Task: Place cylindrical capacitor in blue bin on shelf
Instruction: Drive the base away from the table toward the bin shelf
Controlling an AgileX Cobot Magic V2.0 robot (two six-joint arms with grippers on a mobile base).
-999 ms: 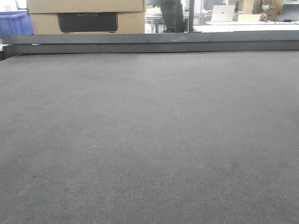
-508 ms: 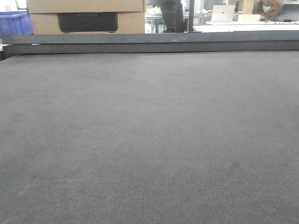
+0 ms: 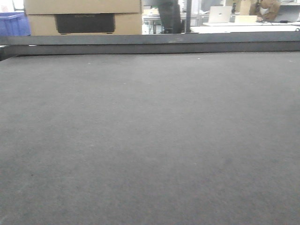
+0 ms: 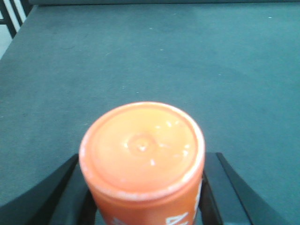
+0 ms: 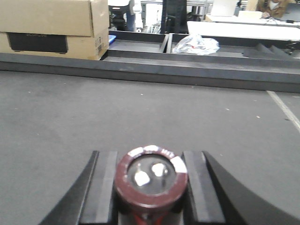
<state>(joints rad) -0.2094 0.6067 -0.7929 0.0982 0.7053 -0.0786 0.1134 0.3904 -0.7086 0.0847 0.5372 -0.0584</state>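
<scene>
Cylindrical capacitor [image 5: 151, 176]: right tool [image 5: 150, 190]. Orange canister [image 4: 142, 147]: left tool [image 4: 144, 201].

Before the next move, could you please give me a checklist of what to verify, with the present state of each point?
1. Grip: the cylindrical capacitor sits between the fingers of the right gripper: ok.
2. Left gripper load: it holds an orange cylinder: ok.
3. Mat ahead of the right gripper is bare: ok.
4. Shelf in view: not ok, no view shows it.
5. Blue bin found: cannot tell; a blue crate shows far left in the front view.
</scene>
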